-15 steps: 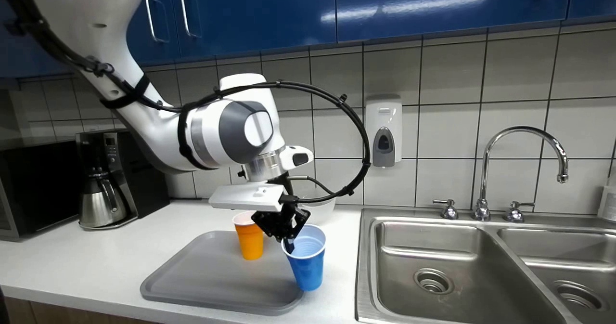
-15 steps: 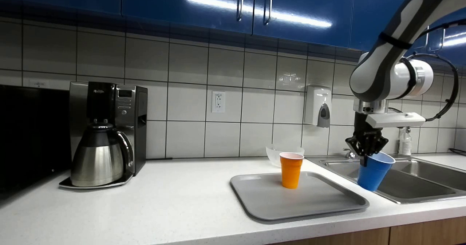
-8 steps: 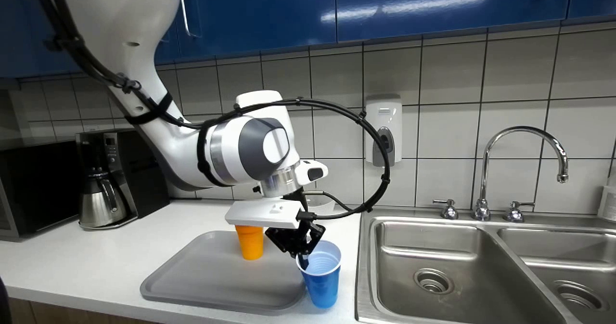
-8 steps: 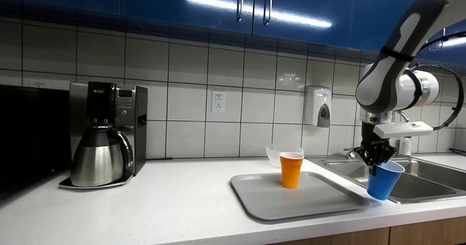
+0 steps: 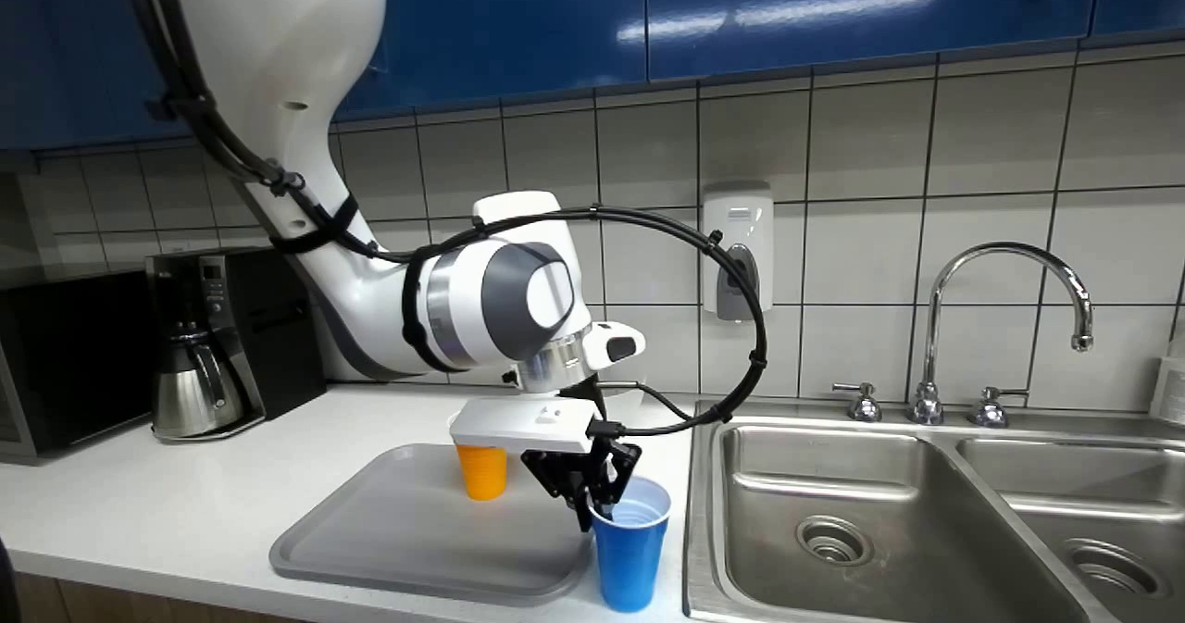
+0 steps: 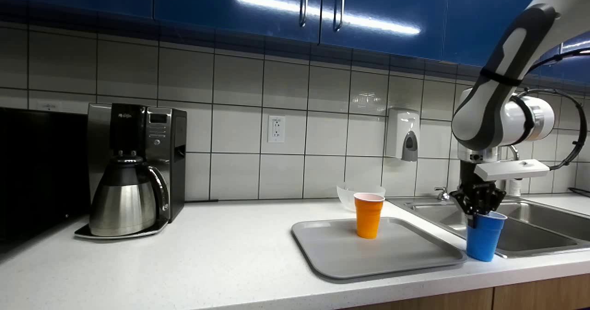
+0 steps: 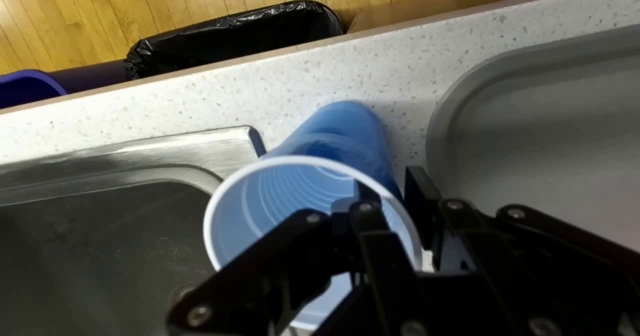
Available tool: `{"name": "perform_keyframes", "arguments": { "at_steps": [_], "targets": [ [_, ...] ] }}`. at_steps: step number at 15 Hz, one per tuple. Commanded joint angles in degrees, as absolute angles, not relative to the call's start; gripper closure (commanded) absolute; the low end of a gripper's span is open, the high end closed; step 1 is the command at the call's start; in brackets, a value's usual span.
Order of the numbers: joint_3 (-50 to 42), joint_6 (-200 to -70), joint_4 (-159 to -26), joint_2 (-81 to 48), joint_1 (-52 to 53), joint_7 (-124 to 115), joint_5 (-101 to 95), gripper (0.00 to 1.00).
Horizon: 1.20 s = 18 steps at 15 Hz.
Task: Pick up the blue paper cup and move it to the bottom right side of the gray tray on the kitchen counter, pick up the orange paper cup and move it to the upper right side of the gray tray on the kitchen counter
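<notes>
A: Recorded in an exterior view?
B: Blue paper cup (image 5: pixel 631 558), tapered, white-rimmed; upright on the off-white worktop (image 5: pixel 204 512), between the gray tray (image 5: pixel 426 530) and the stainless double sink (image 5: pixel 701 512), just outside the tray's rim.
A: Condition of the pincer (image 5: pixel 593 517)?
B: Slightly spread, astride the cup's rim: one finger within the mouth, one beyond the wall.
A: Orange paper cup (image 5: pixel 483 473)?
B: On the gray tray, upper part hidden behind the white wrist housing (image 5: pixel 523 424).
A: Fittings?
B: Gooseneck faucet (image 5: pixel 930 345), chrome, with two lever handles; soap dispenser (image 5: pixel 738 206), wall-mounted, white and gray; blue wall cabinets (image 5: pixel 518 21) overhead.
A: Also in an exterior view?
B: Orange paper cup in full sight, upright, pale-rimmed, toward the rear of the gray tray; translucent bowl (image 6: pixel 345 195) behind, on the worktop. Blue paper cup upright beside the tray, with the sink beyond. Finger spacing: indistinct at this angle.
A: Appliances?
B: Coffee maker (image 6: pixel 159 130), black and steel, with thermal carafe (image 6: pixel 124 208) seated at its base; duplex outlet (image 6: pixel 276 129) on the white tiled wall (image 6: pixel 237 128) alongside.
A: In the wrist view?
B: Blue paper cup from above, with mouth and ridged interior in sight; base on the speckled worktop, near the sink's corner, clear of the tray. Pincer fingers (image 7: pixel 419 187) apart, astride the rim; contact with the wall: cannot tell. Past the worktop's edge: black-lined waste bin (image 7: pixel 240 39) and plank floor (image 7: pixel 100 11).
</notes>
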<state>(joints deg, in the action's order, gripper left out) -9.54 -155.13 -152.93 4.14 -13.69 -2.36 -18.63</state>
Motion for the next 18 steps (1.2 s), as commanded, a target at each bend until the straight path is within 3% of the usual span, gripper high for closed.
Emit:
{"name": "perform_keyframes", "arguments": {
  "at_steps": [1,7,18],
  "targets": [
    [-9.9,-155.7,-151.9,3.2,-14.0,-4.8,-21.3,0.46],
    [-10.0,-155.5,-151.8,4.2,-13.8,-5.5,-21.9,0.02],
    [-9.4,-154.3,-151.9,9.0,-13.9,-5.2,-21.7,0.0]
  ]
}}
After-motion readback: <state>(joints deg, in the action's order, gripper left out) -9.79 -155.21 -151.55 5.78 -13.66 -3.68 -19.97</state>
